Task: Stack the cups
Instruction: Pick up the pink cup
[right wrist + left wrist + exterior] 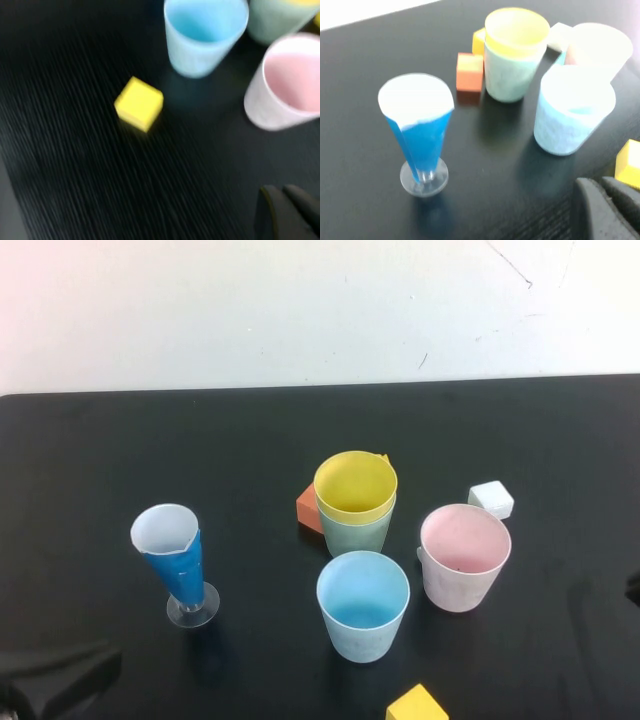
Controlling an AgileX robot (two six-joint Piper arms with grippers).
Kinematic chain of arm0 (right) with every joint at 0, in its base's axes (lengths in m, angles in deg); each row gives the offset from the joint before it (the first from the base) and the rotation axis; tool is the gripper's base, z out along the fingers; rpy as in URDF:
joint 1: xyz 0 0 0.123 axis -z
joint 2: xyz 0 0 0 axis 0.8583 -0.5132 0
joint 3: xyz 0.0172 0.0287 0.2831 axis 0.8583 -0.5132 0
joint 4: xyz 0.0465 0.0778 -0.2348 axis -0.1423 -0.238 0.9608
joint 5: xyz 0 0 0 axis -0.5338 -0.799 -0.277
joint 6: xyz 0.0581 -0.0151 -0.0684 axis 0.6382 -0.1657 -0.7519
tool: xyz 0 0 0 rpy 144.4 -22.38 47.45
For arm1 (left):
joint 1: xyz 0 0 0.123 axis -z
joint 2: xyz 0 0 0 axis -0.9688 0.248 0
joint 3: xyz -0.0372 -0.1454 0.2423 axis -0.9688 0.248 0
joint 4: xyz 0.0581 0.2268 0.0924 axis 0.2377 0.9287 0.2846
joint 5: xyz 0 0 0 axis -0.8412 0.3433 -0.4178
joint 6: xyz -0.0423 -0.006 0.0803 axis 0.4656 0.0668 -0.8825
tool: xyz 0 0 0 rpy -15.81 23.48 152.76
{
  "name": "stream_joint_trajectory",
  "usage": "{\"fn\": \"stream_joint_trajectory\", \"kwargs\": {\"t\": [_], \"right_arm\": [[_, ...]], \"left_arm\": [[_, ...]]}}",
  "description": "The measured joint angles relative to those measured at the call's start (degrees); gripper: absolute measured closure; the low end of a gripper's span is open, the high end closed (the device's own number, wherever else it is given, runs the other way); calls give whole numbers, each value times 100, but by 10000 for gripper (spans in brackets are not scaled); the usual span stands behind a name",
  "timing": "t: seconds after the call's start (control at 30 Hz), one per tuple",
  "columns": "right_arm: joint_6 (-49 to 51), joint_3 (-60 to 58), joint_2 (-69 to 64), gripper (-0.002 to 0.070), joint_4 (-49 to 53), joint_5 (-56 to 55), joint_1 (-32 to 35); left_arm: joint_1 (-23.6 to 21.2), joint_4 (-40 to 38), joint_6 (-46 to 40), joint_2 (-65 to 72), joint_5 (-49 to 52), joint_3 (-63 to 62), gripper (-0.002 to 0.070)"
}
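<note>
Count the yellow cup (355, 483) as already nested in the green cup (356, 532), well ahead of both tools at mid-bench, and treat that pair as the base. Pick blue (363, 605) or pink (464, 556) next: blue nearer, roughly between the two tools, pink just beside it on the right tool's side. Grip near the rim on one wall, lift clear of the neighbouring cup, centre over the yellow mouth, lower straight and release only once seated. Avoid nudging the orange block (310, 508) touching the base on its far side, the white block (491, 499) beyond pink and the yellow block (417, 705) close in. Leave the cone glass (178, 555) ahead of the left tool (601, 187) alone. The left and the right tool (282, 192) stand shut; both low and back at the near bench (120, 460) edge, holding nothing visible.
</note>
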Motion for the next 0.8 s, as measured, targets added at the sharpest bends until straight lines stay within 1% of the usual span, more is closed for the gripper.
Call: {"fn": "stream_joint_trajectory", "kwargs": {"t": [0.07,0.17,0.23,0.3,0.33,0.4,0.53,0.57,0.6,0.67,0.73,0.8], "right_arm": [[475,274,-371,679,621,0,-381],[1146,749,-929,679,1395,-35,-722],[1382,1044,-1319,676,1709,-161,-836],[1427,1335,-1648,644,1797,-234,-899],[1439,1495,-1824,611,1797,-258,-923],[1512,1790,-2133,519,1797,-269,-947],[1849,2174,-2827,251,1797,-311,-947],[1911,2251,-3006,195,1797,-325,-947],[1950,2308,-3145,157,1797,-325,-947],[2057,2447,-3480,125,1757,-325,-947],[2132,2597,-3763,126,1749,-336,-947],[2172,2723,-4063,143,1745,-363,-947]], "left_arm": [[0,0,84,-91,0,136,673],[0,0,110,-110,0,253,673],[0,0,110,-110,11,279,673],[0,0,110,-110,11,279,673],[0,0,110,-110,11,279,673],[0,0,110,-110,11,279,673],[0,14,110,-110,34,279,673],[0,35,110,-110,45,279,673],[0,55,110,-110,55,279,673],[0,121,110,-110,68,279,673],[0,187,110,-110,81,279,673],[0,246,110,-110,92,279,673]]}}
